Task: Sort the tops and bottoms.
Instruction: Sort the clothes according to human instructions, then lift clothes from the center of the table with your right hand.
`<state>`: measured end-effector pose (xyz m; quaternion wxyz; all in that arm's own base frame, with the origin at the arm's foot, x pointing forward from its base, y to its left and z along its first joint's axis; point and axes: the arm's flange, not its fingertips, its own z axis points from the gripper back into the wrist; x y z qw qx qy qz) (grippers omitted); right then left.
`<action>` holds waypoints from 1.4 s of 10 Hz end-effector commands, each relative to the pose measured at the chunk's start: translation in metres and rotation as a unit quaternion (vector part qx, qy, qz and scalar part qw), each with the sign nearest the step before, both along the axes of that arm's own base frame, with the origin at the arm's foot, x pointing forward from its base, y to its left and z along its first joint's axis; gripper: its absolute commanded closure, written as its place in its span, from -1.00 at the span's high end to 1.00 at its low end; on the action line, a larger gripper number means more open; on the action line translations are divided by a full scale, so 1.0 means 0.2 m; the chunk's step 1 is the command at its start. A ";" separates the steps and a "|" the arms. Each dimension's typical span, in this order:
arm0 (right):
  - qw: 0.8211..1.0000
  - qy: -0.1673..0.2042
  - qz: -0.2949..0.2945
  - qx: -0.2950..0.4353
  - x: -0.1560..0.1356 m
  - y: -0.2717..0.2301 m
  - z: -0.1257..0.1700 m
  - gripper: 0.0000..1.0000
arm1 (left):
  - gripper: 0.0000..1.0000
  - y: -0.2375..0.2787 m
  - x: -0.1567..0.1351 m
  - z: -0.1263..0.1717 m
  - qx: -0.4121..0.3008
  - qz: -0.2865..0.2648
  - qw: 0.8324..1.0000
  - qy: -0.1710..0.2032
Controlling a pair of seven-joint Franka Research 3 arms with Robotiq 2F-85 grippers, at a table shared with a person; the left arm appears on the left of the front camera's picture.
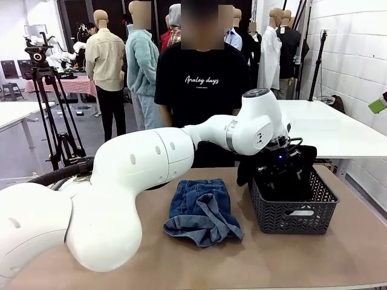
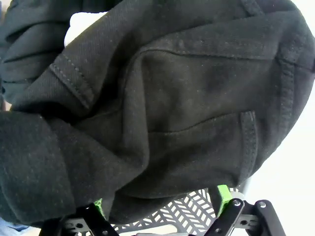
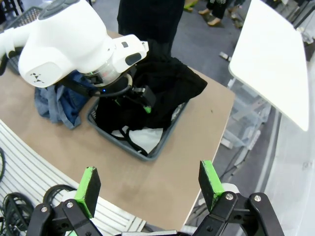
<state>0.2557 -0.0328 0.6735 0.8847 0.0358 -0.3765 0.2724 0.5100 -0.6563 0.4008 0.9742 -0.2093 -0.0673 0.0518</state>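
Brown tabletop carried the whole job, with the action at its right end. Black garment was bunched over the grey mesh basket, spilling across the rim on the person's side and down the left wall. In the left wrist view its stitched seams and a pocket edge sat right in front of the left gripper, and its lower fold hung between the two green pads. Jaws were spread wide, about as wide as the other arm's, with cloth lying between them and neither pad seen pressing on it. Couldn't tell whether that black mass was one piece or two. White garment lay low in the basket, under the black cloth, at the near corner in the right wrist view. Denim garment was crumpled flat on the table just left of the basket, apart from it. Right gripper hung high above the table's corner looking down, jaws wide apart, nothing held. Person in a black T-shirt stood at the far edge.
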 end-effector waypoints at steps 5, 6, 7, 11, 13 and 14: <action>1.000 0.000 -0.001 -0.004 0.01 0.00 0.00 1.00 | 1.00 0.01 0.02 -0.03 -0.001 0.005 1.000 0.007; 1.000 0.000 -0.001 -0.004 0.01 0.00 0.00 1.00 | 1.00 0.01 0.02 -0.03 -0.001 0.005 1.000 0.007; 1.000 0.000 -0.001 -0.004 0.01 0.00 0.00 1.00 | 1.00 0.01 0.02 -0.03 -0.001 0.005 1.000 0.007; 1.000 0.000 -0.001 -0.004 0.01 0.00 0.00 1.00 | 1.00 -0.02 -0.04 0.10 0.026 -0.005 1.000 0.001; 1.000 0.000 -0.001 -0.004 0.01 0.00 0.00 1.00 | 1.00 -0.05 -0.12 0.37 0.087 -0.026 0.995 -0.041; 1.000 0.000 -0.001 -0.004 0.01 0.00 0.00 1.00 | 1.00 -0.06 -0.15 0.49 0.088 -0.036 0.994 -0.057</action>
